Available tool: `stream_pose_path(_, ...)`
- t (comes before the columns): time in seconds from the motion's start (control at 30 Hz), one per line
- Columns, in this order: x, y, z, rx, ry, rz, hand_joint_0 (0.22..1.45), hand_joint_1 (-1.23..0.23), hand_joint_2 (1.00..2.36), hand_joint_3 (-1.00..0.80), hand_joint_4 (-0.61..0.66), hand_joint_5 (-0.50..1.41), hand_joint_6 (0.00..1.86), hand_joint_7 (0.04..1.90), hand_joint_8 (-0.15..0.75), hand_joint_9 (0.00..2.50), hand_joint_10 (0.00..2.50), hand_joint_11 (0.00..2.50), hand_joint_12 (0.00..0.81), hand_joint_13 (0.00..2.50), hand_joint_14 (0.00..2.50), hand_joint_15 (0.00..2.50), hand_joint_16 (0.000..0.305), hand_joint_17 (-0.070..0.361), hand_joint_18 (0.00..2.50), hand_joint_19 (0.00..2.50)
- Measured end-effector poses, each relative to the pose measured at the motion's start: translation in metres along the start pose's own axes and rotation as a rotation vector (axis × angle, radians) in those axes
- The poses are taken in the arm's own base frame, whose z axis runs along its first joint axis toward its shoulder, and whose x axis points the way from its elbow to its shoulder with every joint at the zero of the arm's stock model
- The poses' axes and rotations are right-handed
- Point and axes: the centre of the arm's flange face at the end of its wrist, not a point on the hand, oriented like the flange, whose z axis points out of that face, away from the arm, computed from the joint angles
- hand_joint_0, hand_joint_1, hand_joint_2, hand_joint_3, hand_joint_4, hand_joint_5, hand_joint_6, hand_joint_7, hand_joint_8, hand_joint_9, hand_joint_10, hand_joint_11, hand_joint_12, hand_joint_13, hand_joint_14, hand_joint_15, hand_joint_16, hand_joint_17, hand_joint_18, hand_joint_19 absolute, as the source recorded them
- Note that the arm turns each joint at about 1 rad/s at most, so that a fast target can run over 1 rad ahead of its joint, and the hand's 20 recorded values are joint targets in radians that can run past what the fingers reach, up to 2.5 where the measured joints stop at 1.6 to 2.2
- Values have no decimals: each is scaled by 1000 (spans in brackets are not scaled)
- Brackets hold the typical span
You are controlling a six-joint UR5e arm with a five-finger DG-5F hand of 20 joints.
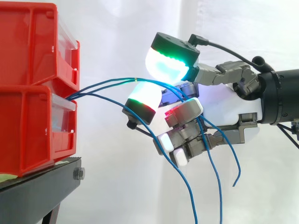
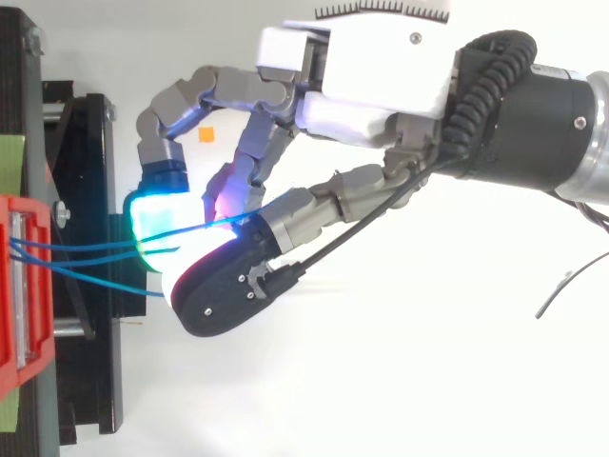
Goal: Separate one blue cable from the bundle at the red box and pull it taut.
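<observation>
Emerging from the red box (image 1: 32,107), the blue cable bundle (image 1: 93,87), likely light, limp and slippery, is sagging rightward into the hand (image 1: 224,107), whose curled fingers (image 1: 187,135) are pinching one upper blue cable (image 1: 119,80) between pads (image 1: 166,65) right of the box, where strands are spreading.

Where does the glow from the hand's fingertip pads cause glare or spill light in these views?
Side view: the upper green pad washes out to white, and violet light tints the hand's palm. Top view: the cyan pad blooms over the blue cables, with magenta spill on the fingers beside it.
</observation>
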Motion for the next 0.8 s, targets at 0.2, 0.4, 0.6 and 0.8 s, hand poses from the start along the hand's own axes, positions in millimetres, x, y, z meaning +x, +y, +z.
stream_pose_path(0.2, 0, 0, 0, 0, 0, 0, 634, -688, 1000, -500, 49, -153, 861, 1163, 354, 1369, 30, 1233, 378, 974, 22, 657, 44, 98, 890, 782)
stream_pose_path(0.4, 0, 0, 0, -1, 0, 0, 652, -789, 1010, -392, 31, -151, 861, 1199, 353, 1358, 30, 1247, 385, 977, 24, 670, 44, 99, 887, 785)
stream_pose_path(0.6, 0, 0, 0, -1, 0, 0, 676, -867, 1017, -281, -23, -157, 872, 1251, 353, 1329, 30, 1246, 380, 954, 22, 662, 44, 100, 877, 774)
stream_pose_path(0.8, 0, 0, 0, -1, 0, 0, 773, -953, 1009, -398, -36, -182, 894, 1228, 335, 1236, 30, 1224, 372, 892, 24, 645, 44, 99, 826, 735)
